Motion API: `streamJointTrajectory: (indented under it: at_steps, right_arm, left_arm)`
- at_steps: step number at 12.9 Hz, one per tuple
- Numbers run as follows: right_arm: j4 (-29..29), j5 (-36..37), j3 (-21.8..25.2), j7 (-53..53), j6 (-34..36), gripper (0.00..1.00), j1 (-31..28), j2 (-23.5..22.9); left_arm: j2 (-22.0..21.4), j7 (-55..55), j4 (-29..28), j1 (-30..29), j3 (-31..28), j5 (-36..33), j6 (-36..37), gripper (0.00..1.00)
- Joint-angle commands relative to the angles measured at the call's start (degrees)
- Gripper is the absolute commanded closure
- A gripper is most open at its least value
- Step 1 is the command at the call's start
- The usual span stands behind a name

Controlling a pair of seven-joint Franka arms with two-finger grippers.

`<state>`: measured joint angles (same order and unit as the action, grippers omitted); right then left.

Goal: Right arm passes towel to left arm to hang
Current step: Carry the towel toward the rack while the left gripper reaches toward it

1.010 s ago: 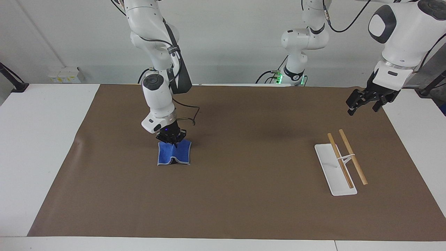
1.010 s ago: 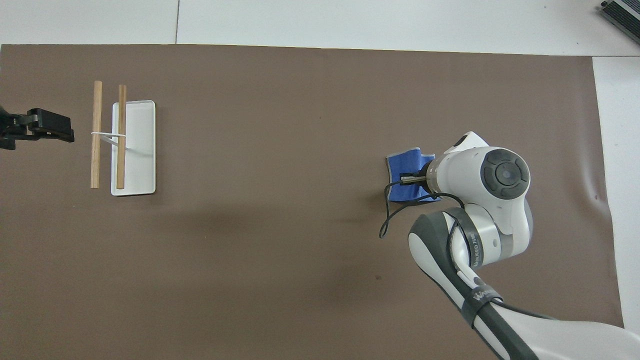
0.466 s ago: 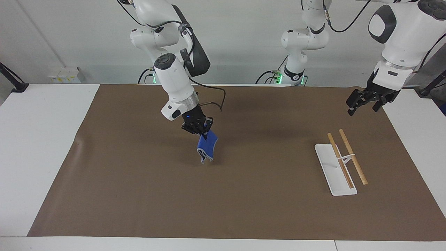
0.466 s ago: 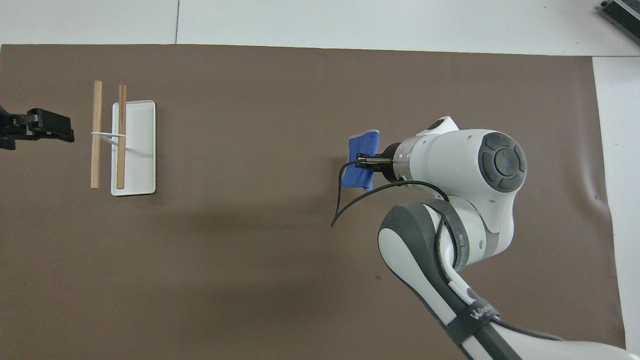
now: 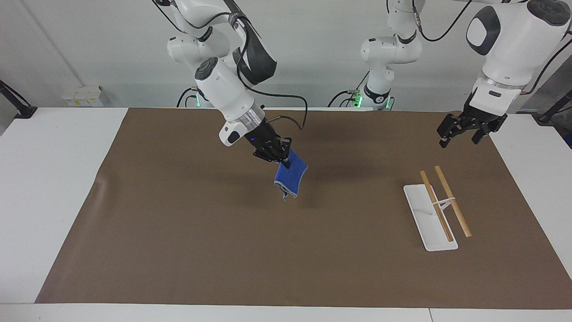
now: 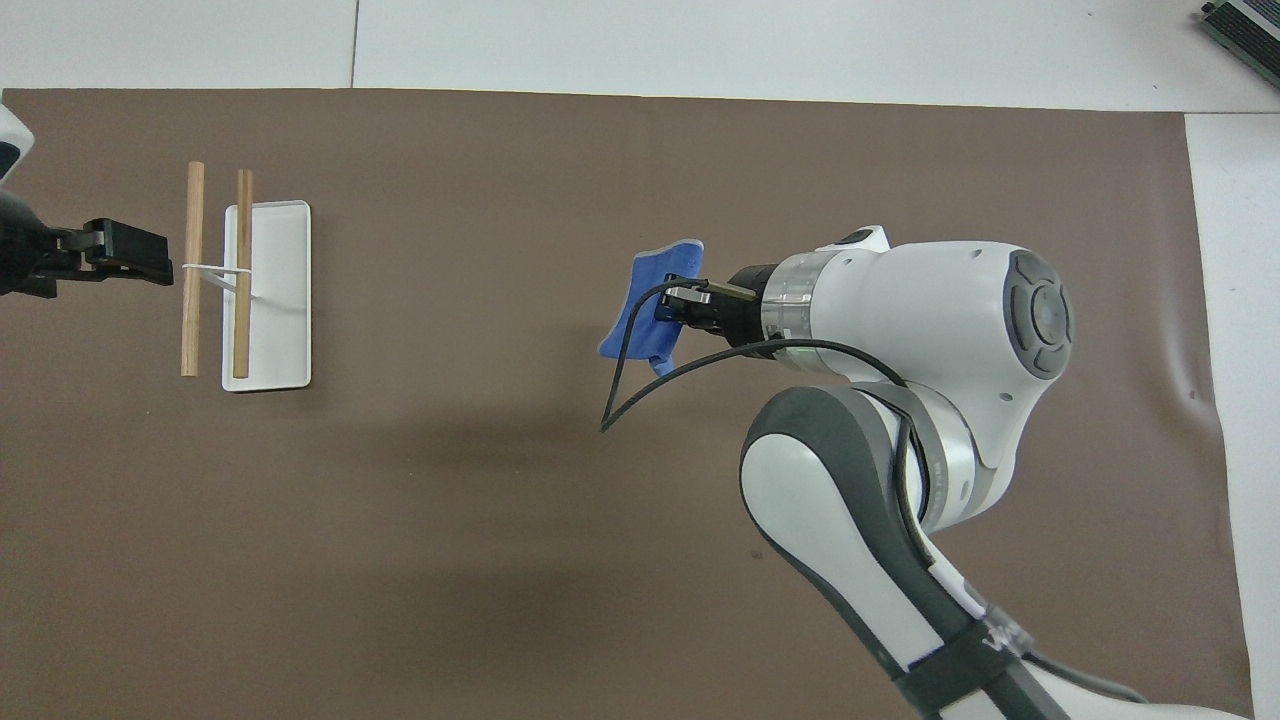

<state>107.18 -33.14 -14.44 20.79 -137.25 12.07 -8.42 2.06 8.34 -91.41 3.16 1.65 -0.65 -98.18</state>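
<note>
The small blue towel (image 5: 289,178) (image 6: 648,310) with a grey hem hangs folded in the air over the middle of the brown mat. My right gripper (image 5: 280,160) (image 6: 678,297) is shut on its top edge, and the blue light shows on the gripper. The right arm leans in toward the table's middle. My left gripper (image 5: 460,134) (image 6: 150,268) hangs open and holds nothing, above the mat beside the rack at the left arm's end.
A white rack base (image 5: 424,219) (image 6: 285,300) carrying two wooden rods (image 5: 451,201) (image 6: 193,270) on a white stand sits on the brown mat (image 5: 178,232) at the left arm's end. A loose black cable (image 6: 640,385) droops from the right wrist.
The right gripper has lifted the towel off the mat and carried it toward the table's middle. The left gripper has edged slightly toward the rack, still open.
</note>
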Motion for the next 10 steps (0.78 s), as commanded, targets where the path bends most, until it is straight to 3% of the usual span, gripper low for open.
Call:
streamJointTrajectory:
  at_steps: [1, 4, 8, 10]
  right_arm:
    - [-1.19, -3.67, -0.41, 3.28, -1.00, 1.00, 2.24, -0.37]
    - [-1.27, -9.90, -0.41, 3.47, -3.28, 1.00, 3.83, -0.37]
    - [-1.19, -20.10, -0.41, 4.35, -11.80, 1.00, 6.82, -0.90]
    - [-1.10, -20.38, -0.41, 4.61, -12.17, 1.00, 7.44, -0.81]
  left_arm:
    - [-2.58, 6.91, -3.76, 2.72, -0.42, 5.02, -1.22, 0.00]
    - [-5.03, 16.49, -8.49, 2.81, 0.98, 13.63, -5.94, 0.00]
    - [-10.22, 34.07, -20.62, 2.90, 6.16, 19.62, -19.92, 0.00]
    - [-12.16, 38.92, -24.76, 2.82, 7.93, 22.78, -23.79, 0.00]
